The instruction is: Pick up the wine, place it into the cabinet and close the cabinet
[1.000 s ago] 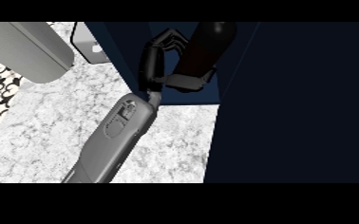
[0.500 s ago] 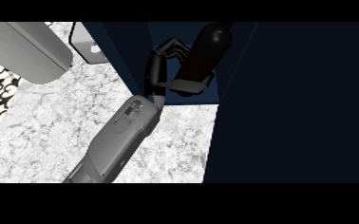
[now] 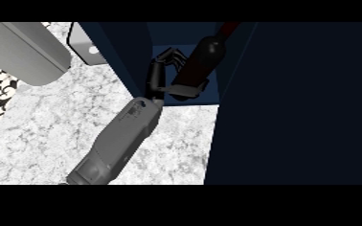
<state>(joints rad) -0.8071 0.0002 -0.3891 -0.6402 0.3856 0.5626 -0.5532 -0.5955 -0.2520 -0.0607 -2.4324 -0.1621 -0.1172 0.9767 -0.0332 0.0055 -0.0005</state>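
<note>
We have the dark glass wine bottle with the red top point(image 3: 200, 60) inside the dark blue cabinet point(image 3: 134, 62), in the upper middle of the frame, leaning so its neck points up and to the right. Our left hand point(image 3: 164, 72) reaches into the opening from the lower left, its black fingers curled round the bottle's lower body, thumb across its near side.

The bottle looks to us not yet set down, so we judge the step in hand to be the placing. To do it well, we would bring the bottle upright, settle its base flat on the cabinet floor clear of the side walls, then uncurl the fingers and draw the forearm straight out over the white speckled stone surface point(image 3: 56, 119) without brushing the bottle. The right hand is out of view.
</note>
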